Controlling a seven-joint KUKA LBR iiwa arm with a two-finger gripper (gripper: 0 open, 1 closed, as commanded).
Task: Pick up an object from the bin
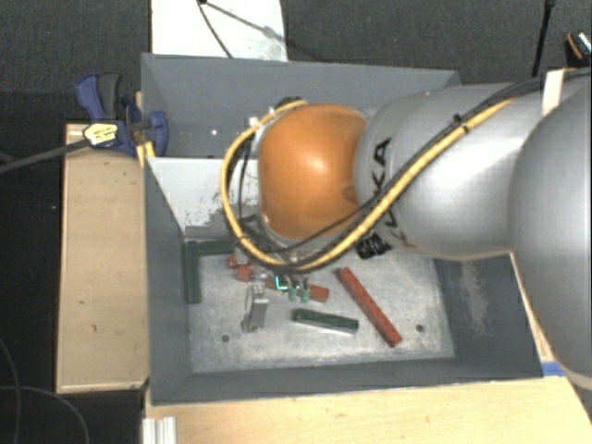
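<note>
Near wall: bare floor is left before it, so room for a lift is judged ample.
Dark green bar: laid flat just near of the gripper; it could be nudged by a skewed descent.
Red-brown bar: laid slantwise to the right, apart.
Gripper state: the opening cannot be told; nothing is seen held.
Small red pieces: crowded under the gripper; two could be pinched together.
Grey angle piece: just left and near of the gripper, close to the small red pieces.

My single camera sits above the bin and looks down into it, tipped somewhat off vertical, so I see its far wall and its floor. It sits close: the bin spans most of the view. The arm enters from the right.
</note>
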